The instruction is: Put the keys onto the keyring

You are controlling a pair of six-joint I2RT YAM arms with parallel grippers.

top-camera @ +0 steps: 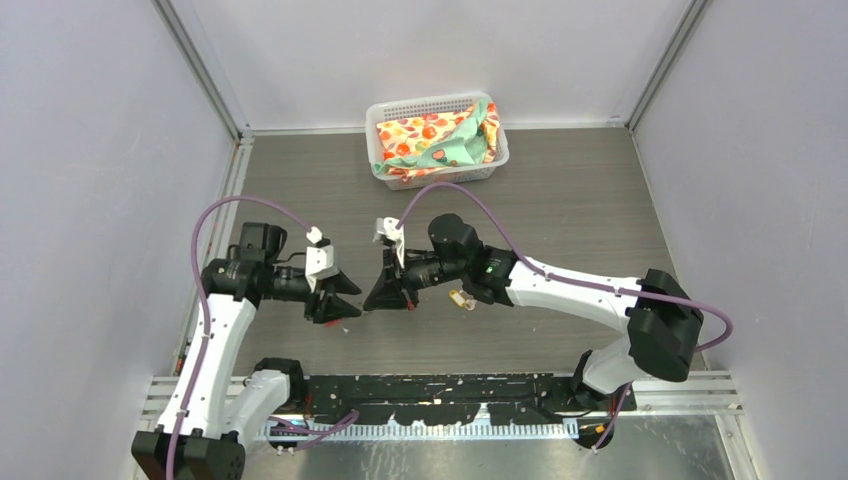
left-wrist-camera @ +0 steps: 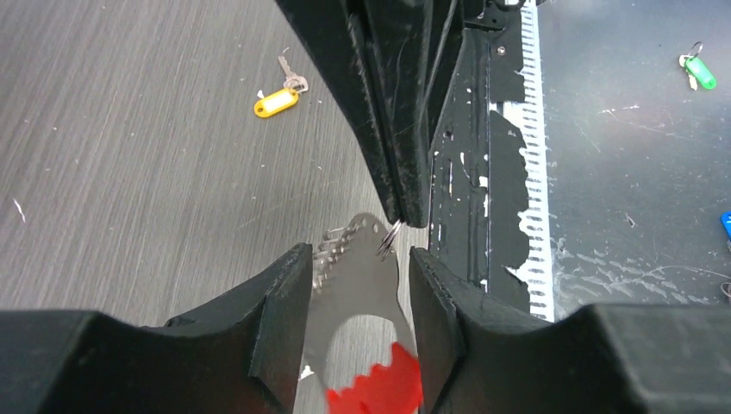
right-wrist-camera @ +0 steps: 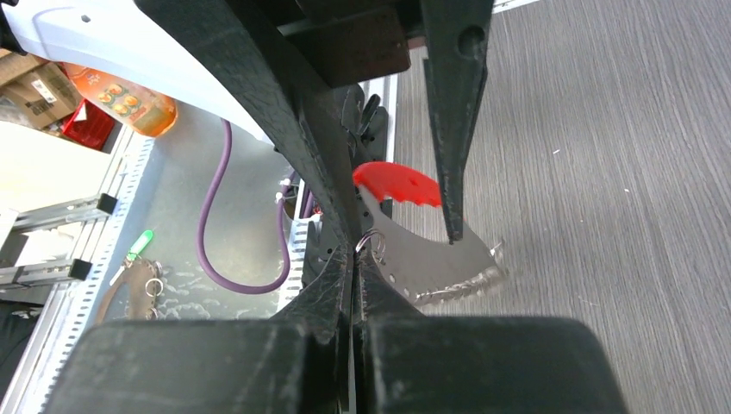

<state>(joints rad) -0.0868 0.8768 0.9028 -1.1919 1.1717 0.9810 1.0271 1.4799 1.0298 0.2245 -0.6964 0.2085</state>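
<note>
My left gripper (left-wrist-camera: pixel 358 254) is closing on the keyring (left-wrist-camera: pixel 362 285), a flat silver metal piece with small loops along one edge and a red tag (left-wrist-camera: pixel 379 388). My right gripper holds the keyring above the table. My right gripper (right-wrist-camera: pixel 356 259) is shut on a small silver ring (right-wrist-camera: pixel 371 246) that touches the keyring's (right-wrist-camera: pixel 431 259) edge. Whatever key hangs from that ring is hidden. In the top view the two grippers (top-camera: pixel 345 305) (top-camera: pixel 385 295) meet tip to tip. A yellow-headed key (left-wrist-camera: pixel 278 99) lies on the table, under my right arm in the top view (top-camera: pixel 461 298). No black-headed key shows.
A white basket (top-camera: pixel 420 103) holding patterned cloth stands at the back. A green-tagged key (left-wrist-camera: pixel 698 71) lies on the metal ledge past the table's near edge. A black rail (top-camera: pixel 450 390) runs along that edge, and grey walls close in both sides.
</note>
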